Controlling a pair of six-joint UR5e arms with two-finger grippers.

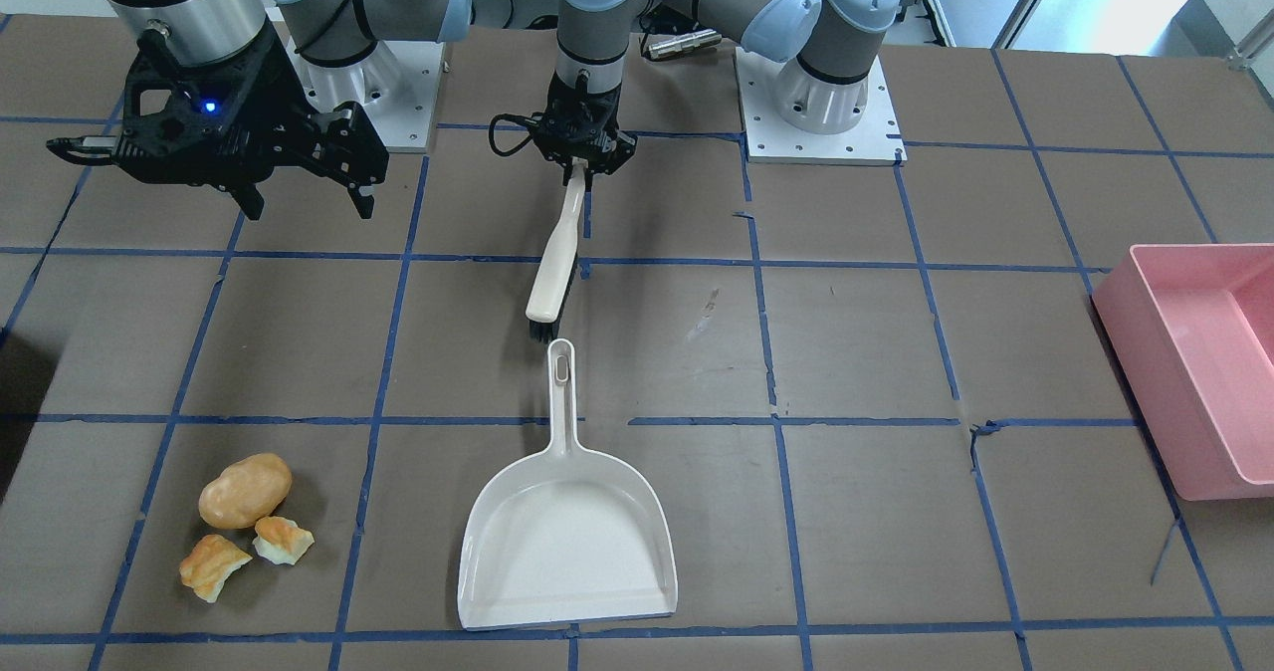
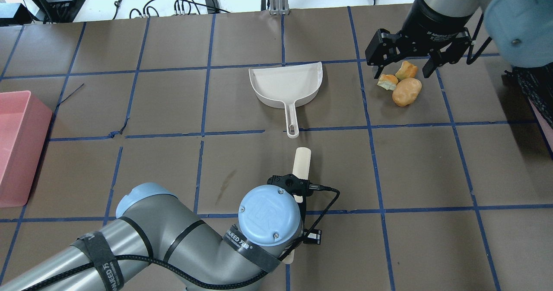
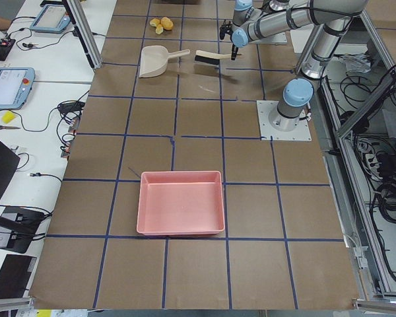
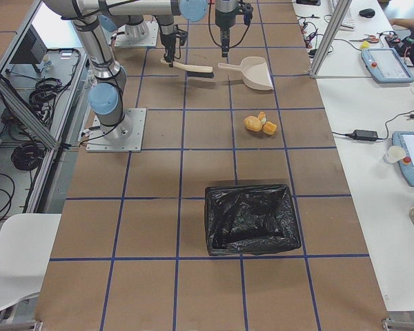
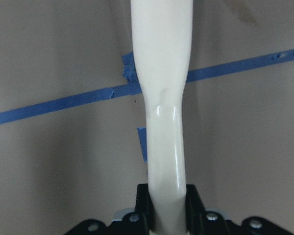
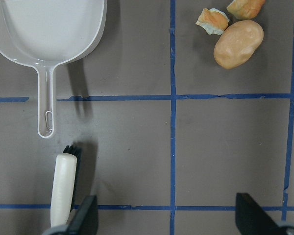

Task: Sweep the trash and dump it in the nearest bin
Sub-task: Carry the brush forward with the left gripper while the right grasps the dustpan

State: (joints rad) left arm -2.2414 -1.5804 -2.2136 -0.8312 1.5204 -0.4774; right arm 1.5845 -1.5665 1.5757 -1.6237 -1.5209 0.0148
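1. Three pieces of trash lie huddled on my right side of the table, none swept yet: a potato-shaped lump (image 1: pixel 245 490) with two torn bread-like chunks (image 1: pixel 214 563) just beside it.
2. My left gripper (image 1: pixel 585 161) is clamped on the very end of the brush (image 1: pixel 555 273) handle (the wrist view shows both fingers pressed to the white plastic); the brush points away from me, its bristle end just short of the dustpan (image 1: pixel 567 542) handle tip.
3. My right gripper (image 1: pixel 307 205) hangs spread wide with nothing in it, high above the table; it is nearer my base than the trash.
4. The dustpan lies flat mid-table, mouth away from me, well apart from the trash; the step in hand, I judge, is fetching it by the handle and setting its lip flat beside the pieces, mouth towards them.
5. My hold on the brush is far out, so the head will lever easily; I would keep the bristles low and use short strokes; the lump looks likely to roll and the chunks to skip.
6. The black-lined bin (image 4: pixel 252 217) at my right end looks nearest; the pink bin (image 1: pixel 1155 382) sits far off on my left.
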